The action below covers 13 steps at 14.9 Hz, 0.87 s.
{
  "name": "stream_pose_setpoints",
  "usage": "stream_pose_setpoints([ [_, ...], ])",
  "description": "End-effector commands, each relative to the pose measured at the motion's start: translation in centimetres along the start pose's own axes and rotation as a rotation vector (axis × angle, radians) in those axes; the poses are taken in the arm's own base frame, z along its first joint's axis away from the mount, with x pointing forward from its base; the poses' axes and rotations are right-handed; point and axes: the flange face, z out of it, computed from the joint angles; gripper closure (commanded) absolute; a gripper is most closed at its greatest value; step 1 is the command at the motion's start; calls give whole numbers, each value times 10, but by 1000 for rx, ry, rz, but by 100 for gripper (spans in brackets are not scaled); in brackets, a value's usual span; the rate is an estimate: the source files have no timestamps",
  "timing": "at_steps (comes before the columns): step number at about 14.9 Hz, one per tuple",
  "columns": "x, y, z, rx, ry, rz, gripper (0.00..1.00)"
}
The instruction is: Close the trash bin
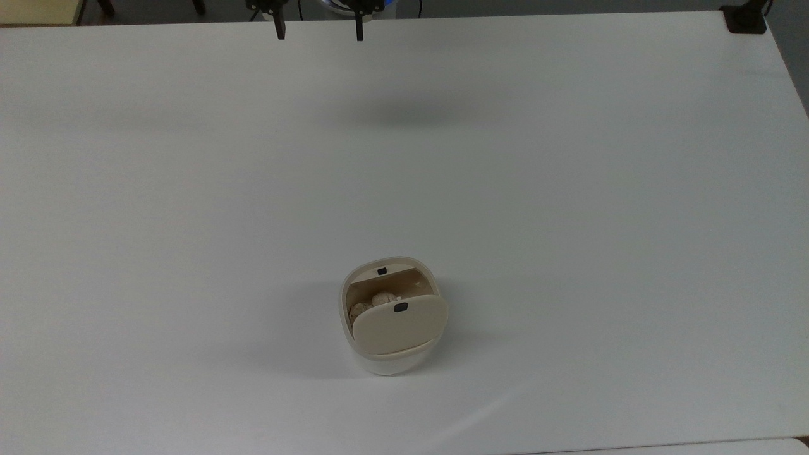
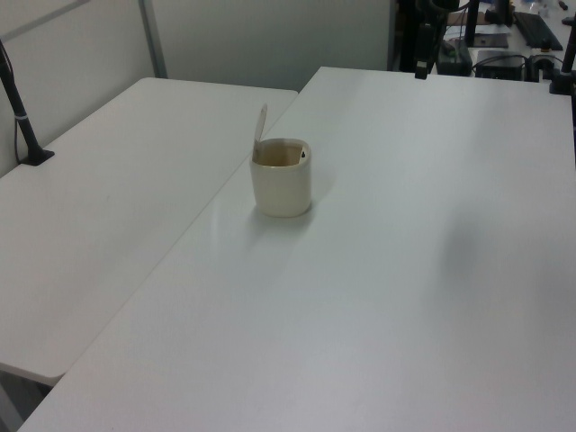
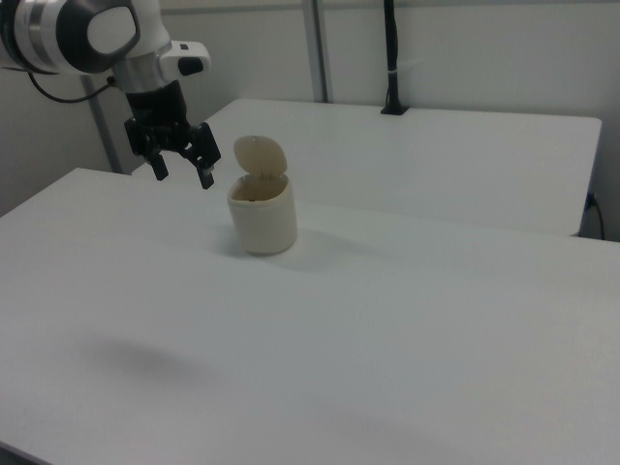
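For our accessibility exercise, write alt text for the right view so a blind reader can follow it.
A small white trash bin stands on a white table with its beige lid raised upright. A robot gripper, fingers open, hangs in the air on the right view's left, apart from the bin.

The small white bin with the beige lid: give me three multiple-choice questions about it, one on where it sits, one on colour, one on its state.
1. Where does the small white rounded-square trash bin stand in the top view?
A. top left corner
B. lower middle of the white table
C. far right edge

2. What colour is its hinged lid?
A. beige
B. blue
C. black

3. How is the lid?
A. shut flat
B. raised open
C. lying on the table

Answers: 1 B, it sits below centre, far from the black pincer. 2 A, the lid is beige with a small black button. 3 B, the right view shows it standing up over the opening.
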Motion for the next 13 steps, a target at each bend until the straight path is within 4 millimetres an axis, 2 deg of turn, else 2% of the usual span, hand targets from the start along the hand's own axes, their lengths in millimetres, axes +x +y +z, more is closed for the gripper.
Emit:
stream_pose_setpoints([
  [1,-1,1,-2,10,1,-26,0],
  [4,4,1,4,8,3,-114,0],
  [7,21,-3,13,-2,39,-206,0],
  [10,47,-7,25,-4,143,-181,34],
  [11,59,-10,22,-3,194,-156,47],
  [13,85,-29,32,17,237,-64,79],
])
